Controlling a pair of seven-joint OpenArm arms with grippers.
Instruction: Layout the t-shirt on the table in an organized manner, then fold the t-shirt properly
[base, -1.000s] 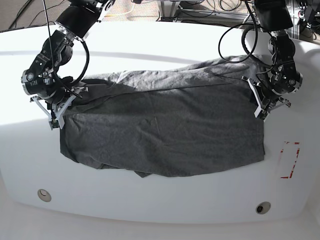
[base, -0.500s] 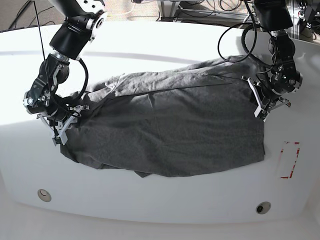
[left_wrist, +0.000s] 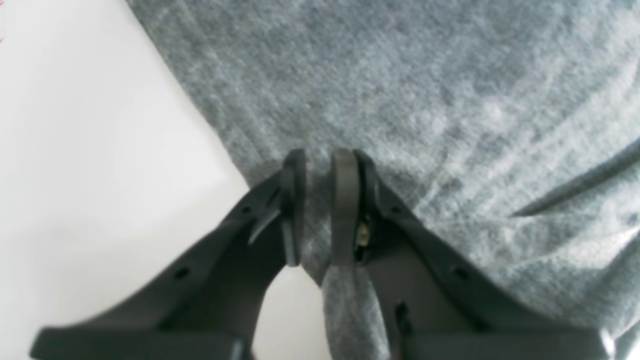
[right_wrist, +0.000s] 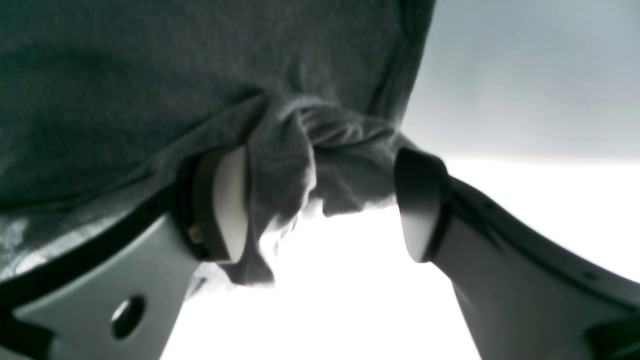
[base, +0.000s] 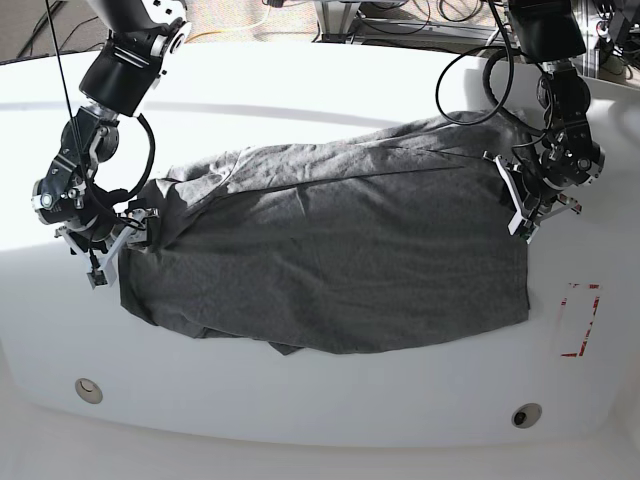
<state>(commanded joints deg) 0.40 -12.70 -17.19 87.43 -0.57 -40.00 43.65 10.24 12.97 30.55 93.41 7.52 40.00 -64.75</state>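
Observation:
The dark grey t-shirt (base: 330, 260) lies spread and wrinkled across the white table (base: 300, 100), with folds bunched along its far edge. My left gripper (base: 521, 226), on the right of the base view, is at the shirt's right edge. In the left wrist view it (left_wrist: 320, 160) is shut on a fold of the shirt's edge (left_wrist: 425, 90), over the table (left_wrist: 75, 150). My right gripper (base: 104, 262) is at the shirt's left edge. In the right wrist view it (right_wrist: 320, 200) is open, with a bunched piece of the shirt (right_wrist: 300, 150) between the fingers and against the left pad (right_wrist: 227, 200).
A red-tape rectangle (base: 580, 320) marks the table right of the shirt. Two round grommet holes (base: 88, 389) (base: 526, 414) sit near the front edge. Black cables (base: 470, 70) loop behind my left arm at the back.
My right arm has swung down and to the left of the base view, and the shirt's left edge and sleeve have shifted with it. My left arm has hardly moved.

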